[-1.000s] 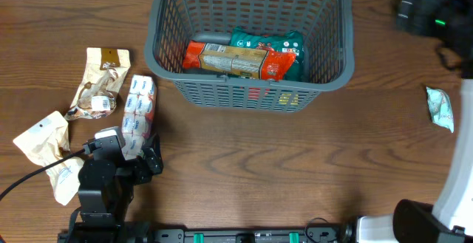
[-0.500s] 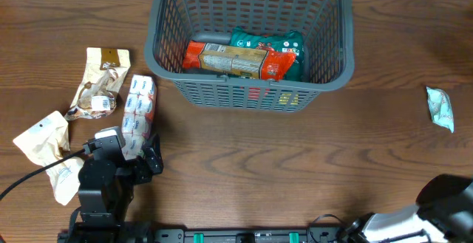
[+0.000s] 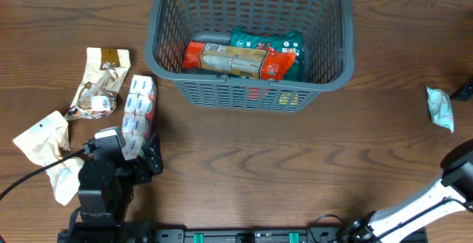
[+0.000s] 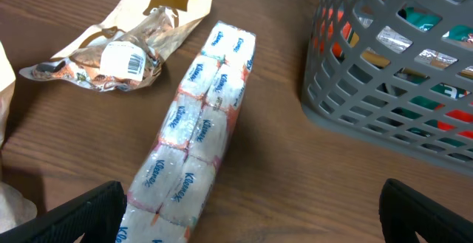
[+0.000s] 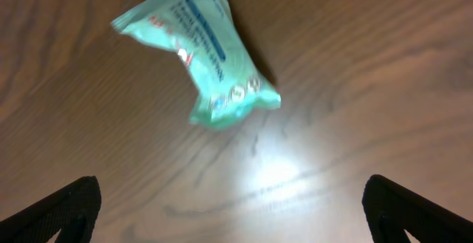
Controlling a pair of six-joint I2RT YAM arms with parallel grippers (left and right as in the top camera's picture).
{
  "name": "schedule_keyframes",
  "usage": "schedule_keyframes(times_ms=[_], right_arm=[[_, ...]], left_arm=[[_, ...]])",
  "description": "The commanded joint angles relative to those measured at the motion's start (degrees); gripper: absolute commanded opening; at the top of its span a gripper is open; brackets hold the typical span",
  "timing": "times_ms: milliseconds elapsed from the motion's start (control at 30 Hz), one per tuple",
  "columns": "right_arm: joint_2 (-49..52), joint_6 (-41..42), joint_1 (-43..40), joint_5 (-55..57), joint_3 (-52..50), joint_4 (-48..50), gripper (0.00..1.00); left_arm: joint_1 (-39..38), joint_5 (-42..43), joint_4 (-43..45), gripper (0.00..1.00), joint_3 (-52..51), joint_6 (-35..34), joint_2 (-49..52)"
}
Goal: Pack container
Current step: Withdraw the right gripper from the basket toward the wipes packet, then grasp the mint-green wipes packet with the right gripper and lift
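Two claws gape wide and empty: the left claw [image 4: 251,215] over a long Kleenex tissue pack [image 4: 199,139] at 9 o'clock on the bench [image 3: 295,169], the right claw [image 5: 233,213] over a small mint packet [image 5: 203,58] at 3 o'clock. The container [image 3: 251,91] sits at 12 o'clock with an orange packet [image 3: 233,60] and a teal packet [image 3: 277,42] inside. I'd worry that the mint packet lies flat, so an off-centre pinch could skid it away; "Kleenex" is all I can read, the mint print being blurred.
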Motion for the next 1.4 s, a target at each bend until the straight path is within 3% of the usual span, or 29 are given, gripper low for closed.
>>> schedule_keyframes(times_ms=[0,400,1367], right_arm=[[3.0,-2.0,0.9,-0.7,-0.2,1.9,0.99],[7.7,-11.9,6.8,-5.7,-0.4,10.6,0.97],[8.4,-13.2,6.7,-4.5,-13.2,20.3,0.95]], left_arm=[[-0.2,-0.2,0.0,0.99,1.2,-0.3,0.1],[-0.2,-0.3,1.4,0.99,1.2,-0.3,0.1],[-0.2,-0.3,1.4,0.99,1.2,-0.3,0.1]])
